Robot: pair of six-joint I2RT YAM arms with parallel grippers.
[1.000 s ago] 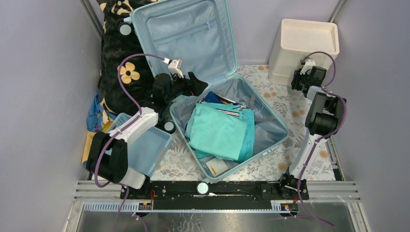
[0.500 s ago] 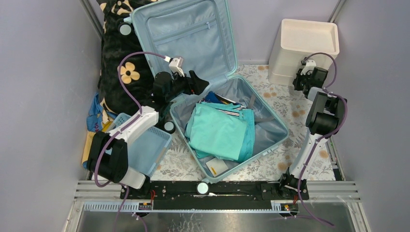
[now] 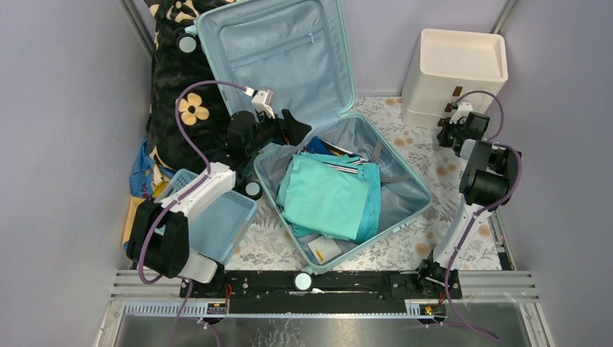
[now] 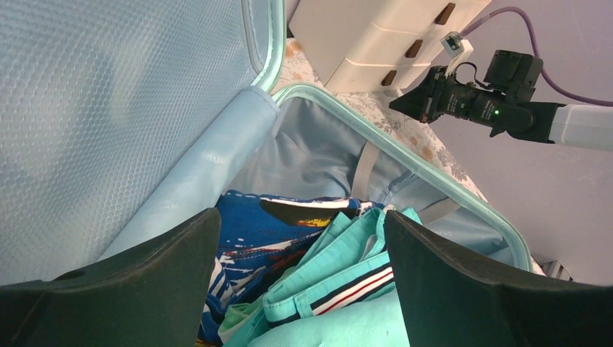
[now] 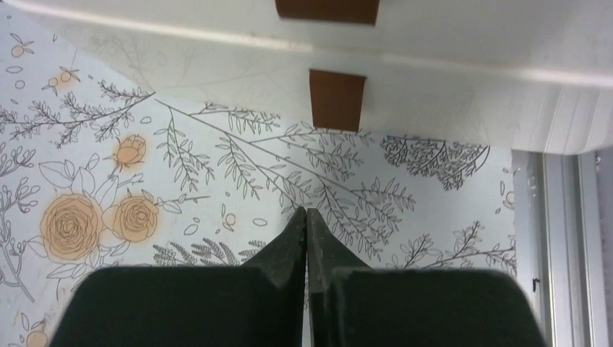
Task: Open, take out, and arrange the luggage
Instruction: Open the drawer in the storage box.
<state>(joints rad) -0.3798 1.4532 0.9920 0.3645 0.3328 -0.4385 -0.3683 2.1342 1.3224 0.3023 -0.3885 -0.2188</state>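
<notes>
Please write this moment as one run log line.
luggage: open, clothes inside | left gripper: open, above clothes | right gripper: shut, empty, facing drawer unit

— How is your light?
— Bright and even, falling from above; the shadows lie soft.
— And focus?
— Sharp farther off; my own fingers blur close to the wrist cameras.
</notes>
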